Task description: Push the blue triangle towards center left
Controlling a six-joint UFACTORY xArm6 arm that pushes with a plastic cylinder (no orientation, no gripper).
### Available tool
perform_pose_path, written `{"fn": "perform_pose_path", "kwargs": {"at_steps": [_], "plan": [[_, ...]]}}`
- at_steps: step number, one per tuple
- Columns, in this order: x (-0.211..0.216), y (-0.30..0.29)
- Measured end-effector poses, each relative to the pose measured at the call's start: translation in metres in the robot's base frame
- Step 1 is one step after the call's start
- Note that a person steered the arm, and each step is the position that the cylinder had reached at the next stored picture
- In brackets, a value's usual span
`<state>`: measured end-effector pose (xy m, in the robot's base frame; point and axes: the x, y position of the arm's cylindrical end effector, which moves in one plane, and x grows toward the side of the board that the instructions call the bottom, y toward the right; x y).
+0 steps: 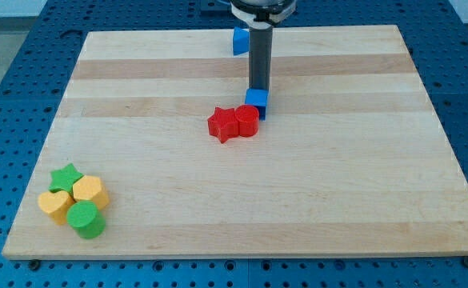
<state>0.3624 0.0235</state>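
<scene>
My tip sits behind the blue cube, well below the blue triangle. No jaws here. Circle to the triangle's right, then push left and down.

Pale wooden board with lengthwise grain bands, lying on a blue perforated table.

Near the board's middle, slightly toward the top edge: small blue cube, touching a red cylinder just below it, itself pressed against a red star block on the side facing the left edge.

Close to the bottom-left corner, a tight cluster of four: green star block uppermost, yellow hexagonal block beside it, yellow heart-shaped block nearest the left edge, green cylinder nearest the bottom edge.
</scene>
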Motion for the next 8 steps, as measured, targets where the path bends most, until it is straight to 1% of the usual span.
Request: {"fn": "perform_pose_path", "kwargs": {"at_steps": [1,2,3,4,5,6,7,8], "plan": [[0.005,-0.001],[-0.014,-0.001],[-0.054,-0.001],[-0.082,0.005],[-0.089,0.015],[-0.12,0.015],[-0.137,0.015],[-0.138,0.013]]}}
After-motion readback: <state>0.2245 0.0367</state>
